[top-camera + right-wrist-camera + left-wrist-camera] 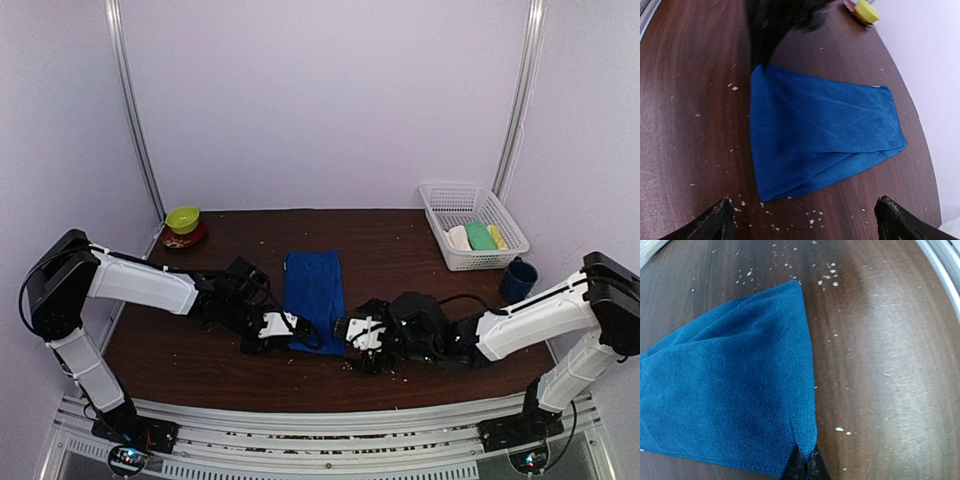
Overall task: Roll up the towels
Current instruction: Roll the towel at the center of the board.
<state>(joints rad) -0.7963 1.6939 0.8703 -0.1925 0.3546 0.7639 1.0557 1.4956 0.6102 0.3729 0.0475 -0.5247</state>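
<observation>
A royal blue towel (314,285) lies folded flat on the brown table (400,250), its long side running away from the arms. My left gripper (301,335) is shut on its near left corner. In the left wrist view the black fingertips (812,469) pinch the tip of the blue towel (730,390). My right gripper (343,333) is open at the near right corner, low over the table. In the right wrist view the blue towel (820,125) starts just beyond my right gripper (805,225), which holds nothing.
A white mesh basket (437,195) at the back right holds white, green and yellow items. A dark blue cup (518,280) stands next to it. A green bowl (183,218) sits on a red dish at the back left. Crumbs (810,220) lie near the towel's front edge.
</observation>
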